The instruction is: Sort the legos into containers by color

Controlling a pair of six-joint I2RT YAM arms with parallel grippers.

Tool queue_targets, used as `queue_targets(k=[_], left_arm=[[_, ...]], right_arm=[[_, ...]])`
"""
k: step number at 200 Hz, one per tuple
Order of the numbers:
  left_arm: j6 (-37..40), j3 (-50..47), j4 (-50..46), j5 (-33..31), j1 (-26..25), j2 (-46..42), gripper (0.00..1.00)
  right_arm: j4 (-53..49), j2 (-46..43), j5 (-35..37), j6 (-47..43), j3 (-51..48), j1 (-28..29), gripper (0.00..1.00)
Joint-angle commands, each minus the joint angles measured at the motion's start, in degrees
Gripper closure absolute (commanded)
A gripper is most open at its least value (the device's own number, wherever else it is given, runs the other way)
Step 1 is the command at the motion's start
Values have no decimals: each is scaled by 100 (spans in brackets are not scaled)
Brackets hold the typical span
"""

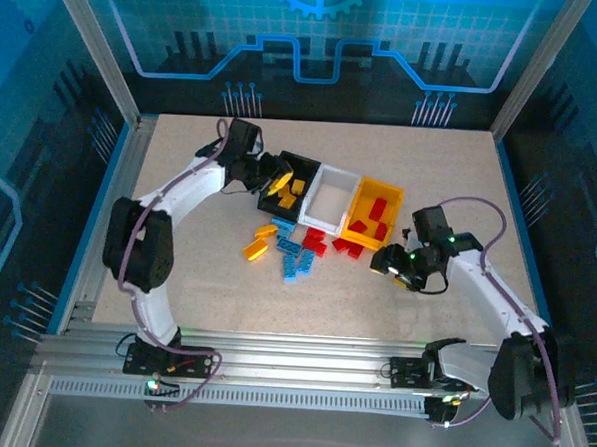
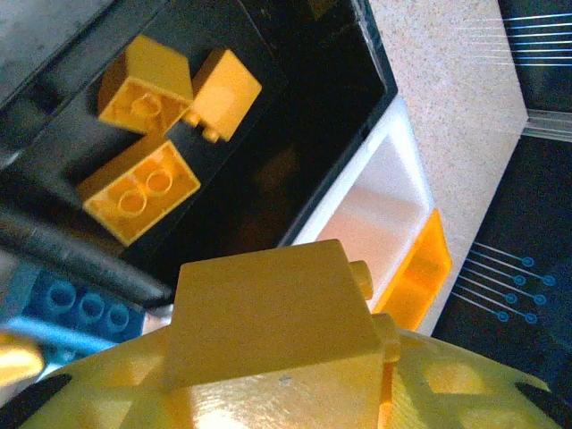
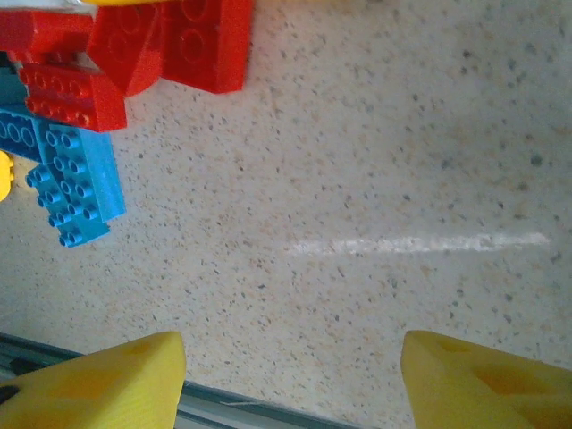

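Now clamps a yellow brick (image 2: pixel 268 313) in the left gripper (image 1: pixel 269 172) above the black bin (image 1: pixel 308 164) toward the table's (image 1: pixel 182 147) far edge, seemingly to join other yellows (image 2: pixel 143 188), with right gripper (image 3: pixel 290 375) spread open near red bricks (image 3: pixel 170 45).

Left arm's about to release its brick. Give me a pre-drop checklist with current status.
1. Left gripper shut on the yellow brick: ok.
2. Colour match, black bin holds yellow bricks: ok.
3. Brick fully inside the bin's rim: cannot tell; it hangs near the bin's edge.
4. Right gripper open over bare table, well apart from the left arm: ok.
5. Orange bin shows red bricks only: ok.
6. Sorting finished: not ok; loose bricks lie in front of the bins.
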Motion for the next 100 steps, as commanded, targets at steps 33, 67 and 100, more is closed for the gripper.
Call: queue_targets(k=[33, 67, 100], left_arm=[[310, 1132, -465, 179, 58, 1064, 57], [649, 1600, -864, 73, 84, 1468, 55], [621, 1594, -843, 67, 110, 1618, 51]], right_arm=[[-298, -921, -271, 555, -808, -64, 34], [-274, -1287, -345, 823, -1181, -58, 34], [-352, -1405, -385, 902, -1399, -45, 34]])
